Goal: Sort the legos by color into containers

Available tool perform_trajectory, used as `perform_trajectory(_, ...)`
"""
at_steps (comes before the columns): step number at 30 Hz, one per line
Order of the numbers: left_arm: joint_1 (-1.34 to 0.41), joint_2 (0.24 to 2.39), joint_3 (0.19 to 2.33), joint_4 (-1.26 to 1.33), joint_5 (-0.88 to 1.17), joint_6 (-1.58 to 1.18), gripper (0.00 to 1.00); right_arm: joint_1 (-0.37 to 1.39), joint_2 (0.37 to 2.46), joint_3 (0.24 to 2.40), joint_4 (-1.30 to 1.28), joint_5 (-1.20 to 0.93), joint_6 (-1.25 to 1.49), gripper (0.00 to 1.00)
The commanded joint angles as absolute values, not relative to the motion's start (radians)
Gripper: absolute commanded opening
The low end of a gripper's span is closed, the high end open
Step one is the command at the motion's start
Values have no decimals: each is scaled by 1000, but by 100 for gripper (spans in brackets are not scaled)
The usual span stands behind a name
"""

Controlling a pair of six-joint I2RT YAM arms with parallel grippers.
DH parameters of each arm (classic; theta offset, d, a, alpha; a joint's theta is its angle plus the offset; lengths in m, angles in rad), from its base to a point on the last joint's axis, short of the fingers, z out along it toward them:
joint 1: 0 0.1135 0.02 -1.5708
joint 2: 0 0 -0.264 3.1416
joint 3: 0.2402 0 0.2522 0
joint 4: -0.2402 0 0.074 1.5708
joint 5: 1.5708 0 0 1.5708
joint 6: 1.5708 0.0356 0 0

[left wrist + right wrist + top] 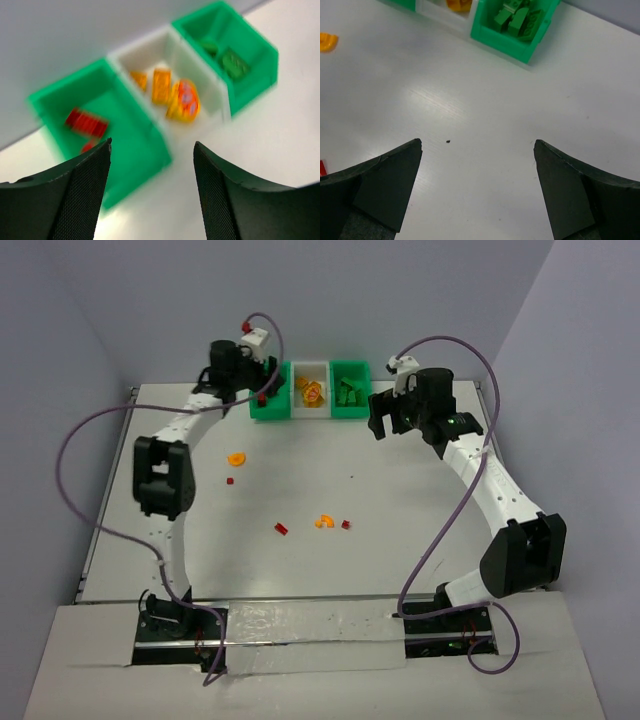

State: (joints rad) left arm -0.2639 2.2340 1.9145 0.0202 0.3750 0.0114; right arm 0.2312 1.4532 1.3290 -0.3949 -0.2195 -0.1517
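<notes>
Three joined containers are standing in a row at the far edge of the desk (420, 540). The left green bin (142, 140) is holding red bricks (86, 122), one ribbed piece and a smaller one nearer the front wall. The middle white bin (220, 100) is holding orange and yellow pieces (161, 86), among them a rounded orange one (184, 100) leaning toward its right wall. The right green bin (270, 55) is holding green bricks (232, 65).

The left claw (152, 145) is hovering over the left green bin, its fingers spread apart and gripping nothing. The right claw (477, 145) is hanging over bare desk, near and to the right of the right green bin, fully released and carrying nothing.

Five legos are lying loose on the desk, well apart from the bins: an orange curved piece (236, 458) with a small red brick (230, 481) just near of it on the left, and, nearer the middle, a red brick (281, 529), a second orange curved piece (324, 522) and another small red brick (346, 525).
</notes>
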Motion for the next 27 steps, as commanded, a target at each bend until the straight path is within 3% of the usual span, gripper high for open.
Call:
perform_trajectory(1,-121,1897,1764,-274,655,247,72,238,1421,1312,-453,-283,-197,100)
perform_trajectory(6,-28,1787,1568,-575,674,497,74,239,1446,1298,-439,-297,-191,100)
perform_trajectory(13,-30,1927,1590,-712,684,556,88,239,1467,1309,-465,-307,-175,100)
perform_trajectory(27,-63,2085,1579,-641,555,738,89,239,1460,1280,-474,-290,-193,100)
